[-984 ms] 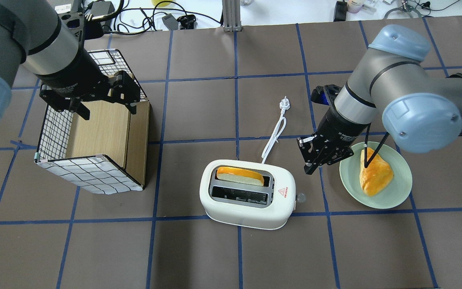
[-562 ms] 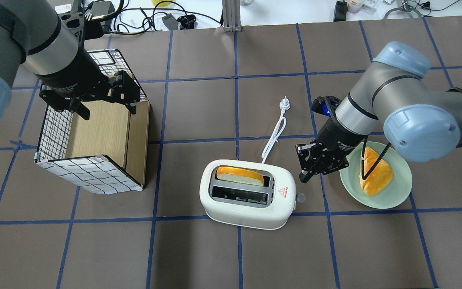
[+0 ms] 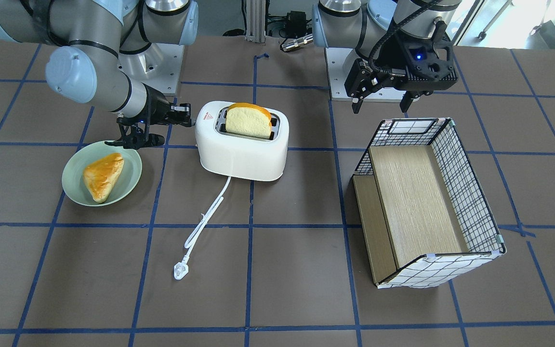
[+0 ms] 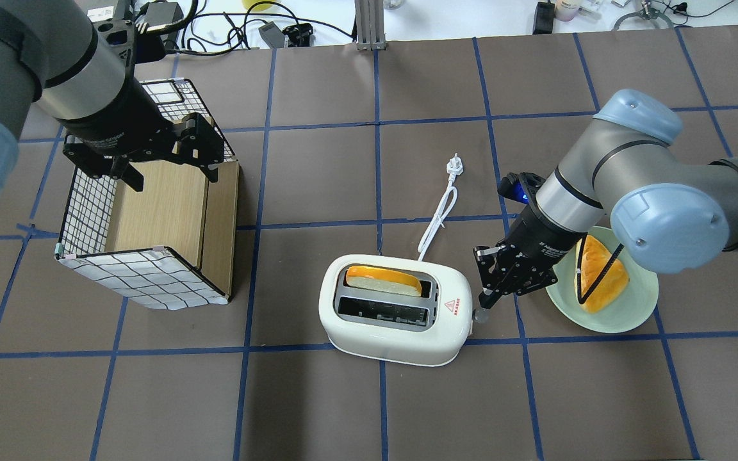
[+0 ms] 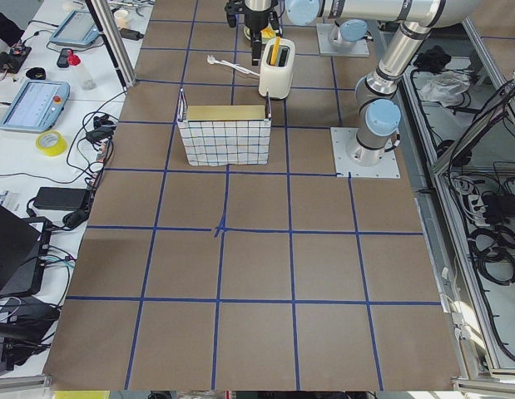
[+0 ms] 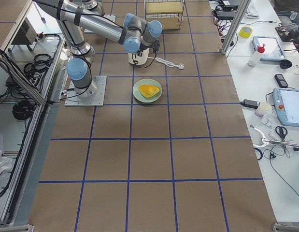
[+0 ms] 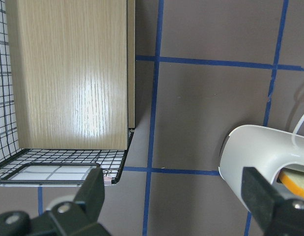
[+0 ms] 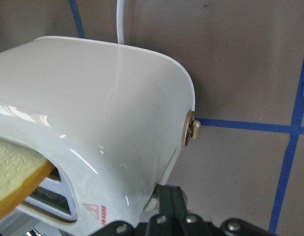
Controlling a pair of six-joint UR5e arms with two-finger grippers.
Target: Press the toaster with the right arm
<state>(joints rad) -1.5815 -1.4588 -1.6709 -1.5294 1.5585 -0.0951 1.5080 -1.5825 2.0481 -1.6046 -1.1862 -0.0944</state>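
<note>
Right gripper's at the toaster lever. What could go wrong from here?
The lever is a small knob; the shut right gripper could slip off it and scrape the toaster.
Nothing holds the toaster; the left gripper hangs over the box. An end push may tip or slide it.
The cable loops above the plate's bread and may drag it.

Robotics lab: blue-taped table (image 4: pixel 318 173), teach pendant (image 6: pixel 289 107), loose cables (image 5: pixel 490 243).

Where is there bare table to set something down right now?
Bare: the squares between the checkered box and the toaster, and the row on the robot's side of the toaster. Crowded: between toaster and green plate, where the right gripper sits; the cord lies beyond.
</note>
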